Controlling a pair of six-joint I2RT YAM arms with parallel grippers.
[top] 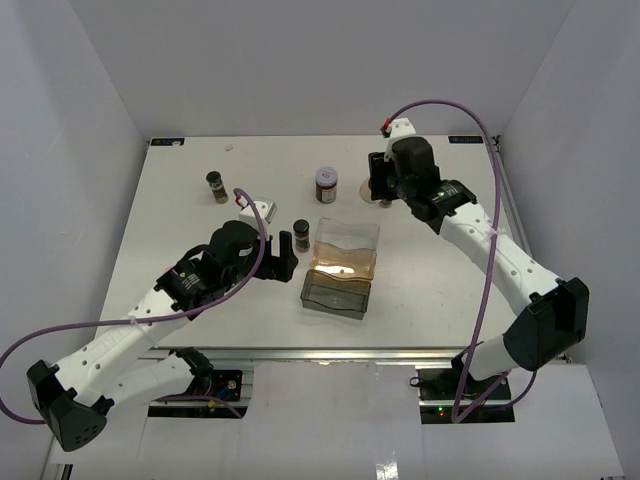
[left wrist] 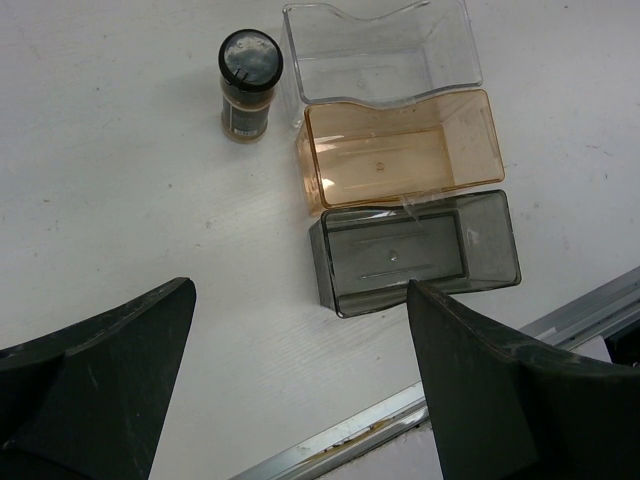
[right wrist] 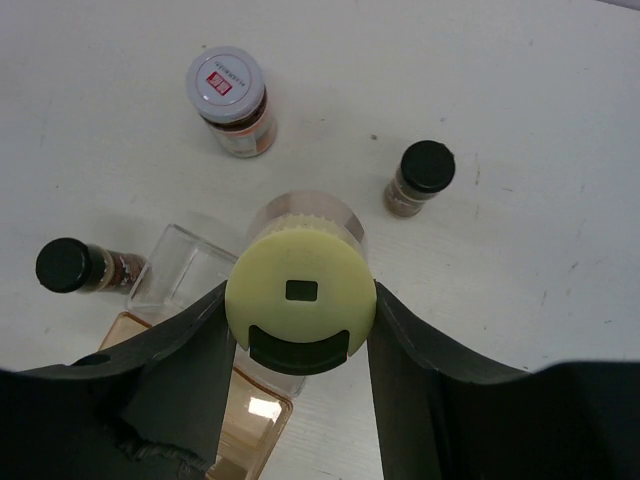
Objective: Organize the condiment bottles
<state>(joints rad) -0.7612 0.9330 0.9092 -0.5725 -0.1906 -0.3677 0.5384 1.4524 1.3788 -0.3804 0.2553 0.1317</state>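
In the right wrist view my right gripper is shut on a condiment bottle with a yellow-green cap, held above the table. Below it stand a white, red-labelled capped bottle and a black-capped one. Another black-capped bottle is beside the clear bin. My left gripper is open over bare table, with nothing between its fingers. A black-capped bottle stands ahead of it, left of the bins. From above, the right gripper is at the back centre and the left gripper is mid-table.
Three bins lie side by side: clear, orange and smoky. None of them holds anything. The table's metal front edge runs just below the left gripper. A black-capped bottle stands at the back left, and white walls enclose the table.
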